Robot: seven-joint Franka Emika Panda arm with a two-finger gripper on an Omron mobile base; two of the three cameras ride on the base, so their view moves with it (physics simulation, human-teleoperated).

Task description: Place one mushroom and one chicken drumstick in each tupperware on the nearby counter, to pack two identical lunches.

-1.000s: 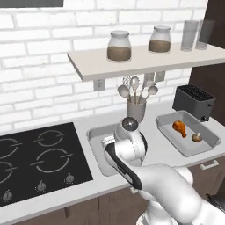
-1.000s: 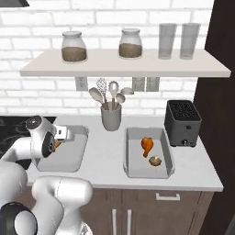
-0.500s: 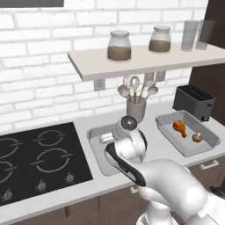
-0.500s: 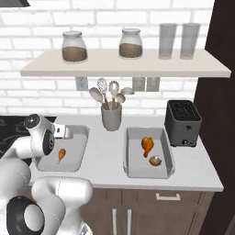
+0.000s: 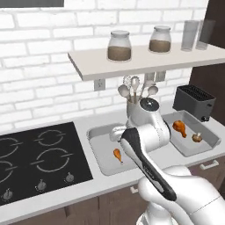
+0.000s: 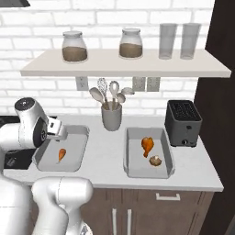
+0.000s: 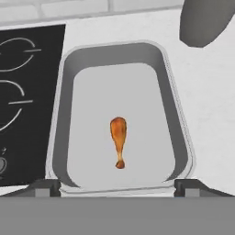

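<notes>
While the end effector point(image 7: 117, 187) hangs above the left tray point(image 7: 59, 137) with its fingers wide apart and empty, one drumstick point(image 7: 118, 140) lies loose on the tray floor right under it, touching no finger. In the right base view this tray point(image 6: 77, 161) sits beside the stovetop point(image 6: 13, 158), and the second tray point(image 6: 133, 170) sits near the toaster point(image 6: 183, 123), holding another drumstick point(image 6: 147, 146) and a mushroom point(image 6: 155, 160) just beside it.

From the left base view the arm covers part of the left tray point(image 5: 97, 151), and the fingers themselves are hidden behind the wrist. The fingertips show just as dark corners at the bottom of the hand view.

Both trays rest on a pale desk point(image 6: 108, 153) over brown cabinets. A utensil holder point(image 6: 111, 117) stands between the trays at the back. A shelf point(image 6: 124, 64) with two jars and two glasses hangs on the white brick wall.
</notes>
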